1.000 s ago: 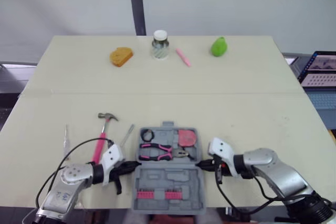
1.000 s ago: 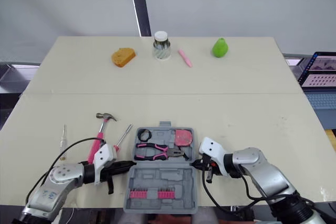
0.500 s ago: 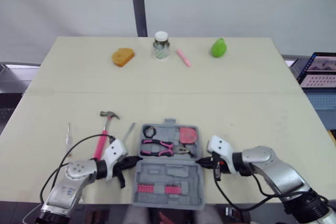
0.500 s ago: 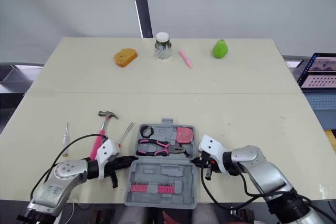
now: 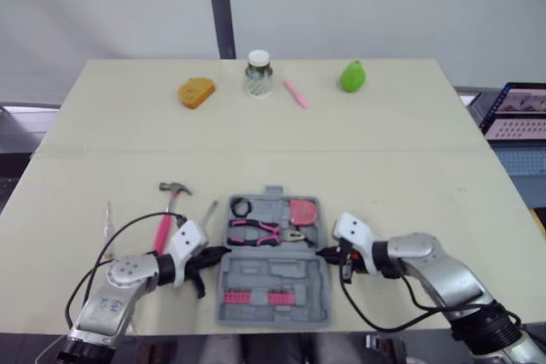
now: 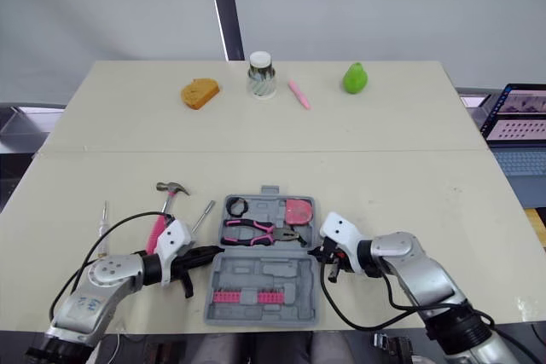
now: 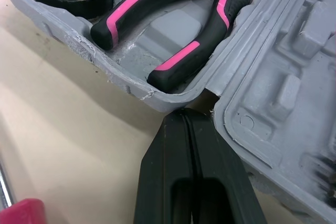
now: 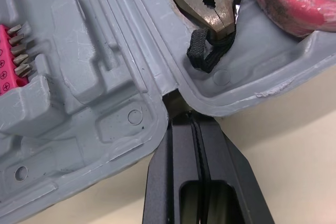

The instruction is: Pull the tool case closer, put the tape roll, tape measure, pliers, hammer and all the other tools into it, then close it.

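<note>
The tool case (image 6: 264, 274) is seen lying open on the surface (image 6: 409, 185), near its front edge, between the two arms. In the farther half of the case the tape roll (image 6: 237, 207), the pliers (image 6: 256, 229) and the pink tape measure (image 6: 297, 210) are placed; in the nearer half a pink strip of bits (image 6: 249, 297) is held. The left end effector (image 6: 216, 251) is pressed together, and its tip is set against the left side of the case, at the notch where the two halves meet. The right end effector (image 6: 315, 253) is also pressed together, with its tip at the same notch on the right side. The hammer (image 6: 168, 202) is left on the surface, to the left of the case, and a screwdriver (image 6: 202, 216) is lying between the hammer and the case. One more thin tool (image 6: 103, 223) is found further left. At the far edge an orange object (image 6: 200, 92), a jar (image 6: 260, 74), a pink pen (image 6: 299, 94) and a green pear (image 6: 355, 78) are lined up.
</note>
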Action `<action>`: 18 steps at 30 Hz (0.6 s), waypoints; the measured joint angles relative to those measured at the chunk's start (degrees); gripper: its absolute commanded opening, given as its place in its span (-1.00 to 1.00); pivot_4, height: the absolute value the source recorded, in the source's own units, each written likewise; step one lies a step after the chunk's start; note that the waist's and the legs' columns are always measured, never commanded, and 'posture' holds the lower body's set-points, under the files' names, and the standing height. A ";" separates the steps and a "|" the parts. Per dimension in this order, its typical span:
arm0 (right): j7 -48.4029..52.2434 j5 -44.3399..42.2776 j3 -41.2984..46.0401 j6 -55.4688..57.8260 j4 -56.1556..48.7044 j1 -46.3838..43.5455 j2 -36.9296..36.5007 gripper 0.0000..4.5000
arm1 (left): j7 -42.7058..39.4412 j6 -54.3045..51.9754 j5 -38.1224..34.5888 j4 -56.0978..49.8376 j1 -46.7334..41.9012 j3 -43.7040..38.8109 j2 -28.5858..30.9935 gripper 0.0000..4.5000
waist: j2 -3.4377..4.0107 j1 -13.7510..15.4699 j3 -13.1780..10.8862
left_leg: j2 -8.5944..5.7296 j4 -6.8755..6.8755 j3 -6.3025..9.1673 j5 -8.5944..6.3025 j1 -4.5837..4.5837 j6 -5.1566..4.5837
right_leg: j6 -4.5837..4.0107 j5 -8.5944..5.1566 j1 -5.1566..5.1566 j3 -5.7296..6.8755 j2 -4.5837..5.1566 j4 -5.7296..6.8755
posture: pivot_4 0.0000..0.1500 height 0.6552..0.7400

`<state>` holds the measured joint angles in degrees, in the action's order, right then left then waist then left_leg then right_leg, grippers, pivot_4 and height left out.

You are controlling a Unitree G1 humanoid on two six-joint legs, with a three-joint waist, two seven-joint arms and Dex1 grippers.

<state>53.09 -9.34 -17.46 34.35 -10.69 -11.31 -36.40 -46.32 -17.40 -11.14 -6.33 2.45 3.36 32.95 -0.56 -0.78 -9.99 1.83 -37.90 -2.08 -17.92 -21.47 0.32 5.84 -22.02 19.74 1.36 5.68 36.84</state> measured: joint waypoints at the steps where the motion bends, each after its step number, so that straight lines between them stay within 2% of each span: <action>1: -0.12 0.17 0.00 -0.01 0.16 -0.18 0.16 -0.99 | 0.00 -0.11 0.00 0.00 0.02 0.00 0.00 -0.98 | 0.00 -0.06 0.00 | 0.00 0.00 0.00 0.00 0.00 0.00 | 0.00 0.00 0.00 0.00 0.00 0.00 | 1.00 0.43; 18: -1.05 0.41 0.26 -0.10 0.97 -0.81 0.95 -0.99 | 0.60 0.00 0.75 0.09 -0.29 -0.04 -0.46 -0.98 | 0.01 -0.76 -0.01 | 0.00 0.06 0.01 0.00 0.00 0.00 | 0.01 0.01 0.00 0.00 0.06 -0.06 | 1.00 0.43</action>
<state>52.04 -8.93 -17.19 34.25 -9.72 -12.12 -35.45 -45.73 -17.39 -10.38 -6.24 2.16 3.32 32.49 -0.55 -1.55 -10.00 1.82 -37.84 -2.07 -17.92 -21.47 0.32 5.85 -22.01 19.74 1.36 5.74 36.78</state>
